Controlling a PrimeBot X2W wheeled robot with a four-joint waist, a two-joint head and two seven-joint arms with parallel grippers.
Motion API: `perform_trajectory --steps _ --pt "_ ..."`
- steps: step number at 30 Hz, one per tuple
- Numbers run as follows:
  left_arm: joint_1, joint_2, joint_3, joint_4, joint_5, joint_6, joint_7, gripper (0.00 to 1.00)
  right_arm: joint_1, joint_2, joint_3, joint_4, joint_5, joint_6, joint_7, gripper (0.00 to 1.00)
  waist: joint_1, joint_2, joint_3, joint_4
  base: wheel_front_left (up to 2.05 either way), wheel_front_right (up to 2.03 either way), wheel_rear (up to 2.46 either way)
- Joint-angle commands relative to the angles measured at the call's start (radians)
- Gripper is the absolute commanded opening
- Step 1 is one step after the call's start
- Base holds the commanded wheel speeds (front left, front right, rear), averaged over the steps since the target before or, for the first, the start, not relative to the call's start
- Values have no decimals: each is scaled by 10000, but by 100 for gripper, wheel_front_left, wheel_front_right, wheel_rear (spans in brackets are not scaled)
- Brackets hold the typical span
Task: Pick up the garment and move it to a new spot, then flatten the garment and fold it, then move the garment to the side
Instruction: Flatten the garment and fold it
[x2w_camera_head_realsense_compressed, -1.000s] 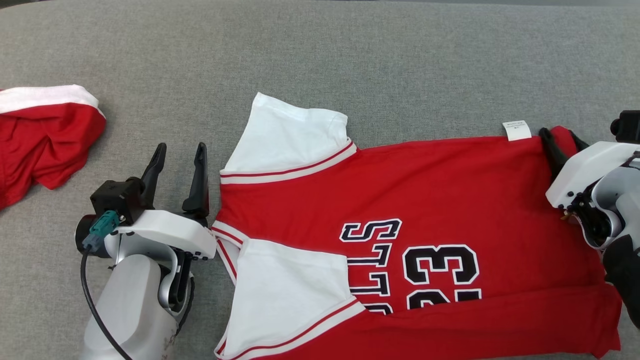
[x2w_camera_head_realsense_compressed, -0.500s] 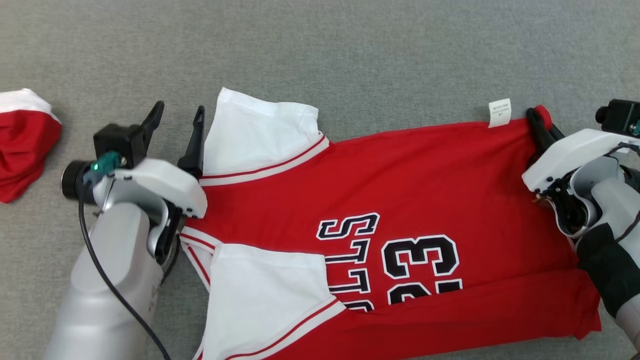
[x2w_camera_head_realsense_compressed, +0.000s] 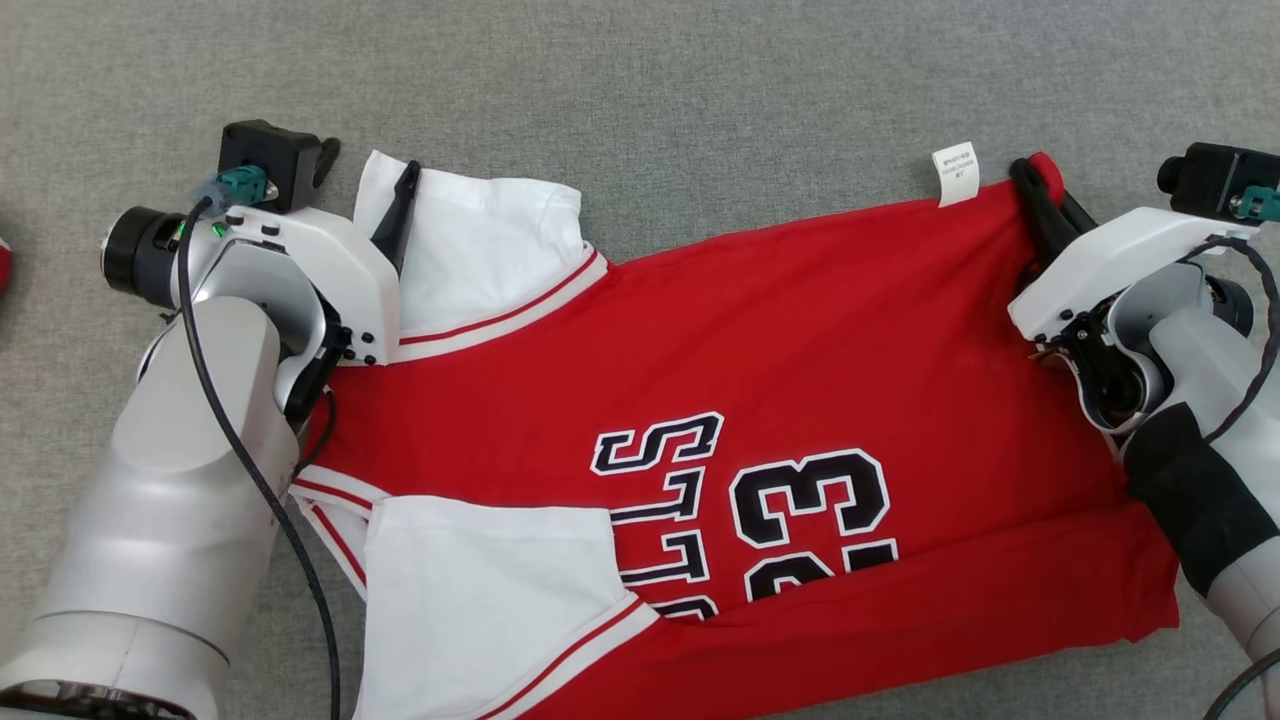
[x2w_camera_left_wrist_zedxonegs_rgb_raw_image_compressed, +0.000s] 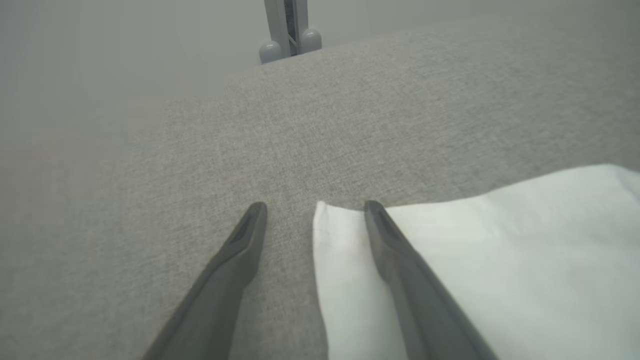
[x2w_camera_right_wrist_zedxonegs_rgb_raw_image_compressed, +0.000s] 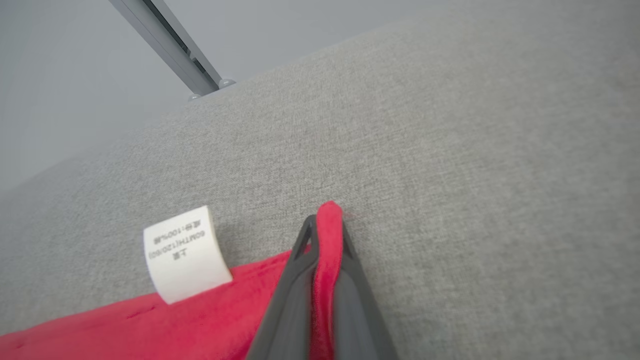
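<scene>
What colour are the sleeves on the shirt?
The shirt has white sleeves with red-striped trim; clearest in the head view.

Red jersey (x2w_camera_head_realsense_compressed: 800, 330): a big black, white-edged number 23 (x2w_camera_head_realsense_compressed: 810, 500) lying sideways, with the letters LLS (x2w_camera_head_realsense_compressed: 665, 500) beside it, both partly hidden under a fold. White tag (x2w_camera_right_wrist_zedxonegs_rgb_raw_image_compressed: 185, 252) at the edge: tiny upside-down print, "100%" readable, the rest too small.

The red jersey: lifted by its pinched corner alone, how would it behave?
Probably floppy: the red jersey lies flat with creases, its corner bunched thin inside the right gripper. Likely light, being thin cloth; lifted there alone, the rest would sag and drag.
</scene>
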Motion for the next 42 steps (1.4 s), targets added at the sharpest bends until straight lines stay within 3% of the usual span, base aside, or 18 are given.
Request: perform_trajectory --steps 1,3,4,5,6,15,25,31,37,42 --pt "-131 67 -132 87 -66 -31 44 100 51 26 103 54 100 0 6 0 0 0 29 -24 0 0 0" --pt "-199 137 -369 178 -184 -33 70 100 35 33 196 65 201 0 -6 0 0 0 57 -34 0 0 0" --pt "-228 148 -460 223 -287 -34 100 94 28 28 257 69 249 0 -11 0 0 0 66 -33 0 0 0" --pt "-269 158 -559 261 -389 -34 109 42 32 20 319 79 274 0 -15 0 0 0 70 -29 0 0 0" --pt "-300 163 -656 281 -484 -35 93 0 38 6 367 93 320 0 -15 0 0 0 72 -23 0 0 0" --pt "-441 282 -983 241 -1291 -26 -647 0 84 -149 691 175 687 0 -245 0 0 0 -101 147 0 0 0" --pt "-773 241 -1108 168 -1396 -25 -2072 0 -229 -292 836 136 946 1 -653 0 0 0 -325 330 0 0 0" --pt "-962 251 -954 40 -1159 480 -2356 0 -359 -267 746 291 868 1 -792 0 0 0 -460 288 0 0 0" --pt "-770 301 -428 -1224 -708 1048 -2391 0 -493 -308 -217 207 319 1 -802 0 0 0 -554 200 0 0 0" --pt "-381 171 -347 -1457 -535 681 -2387 0 -85 -154 -1074 19 -556 1 -806 0 0 0 -687 156 0 0 0"
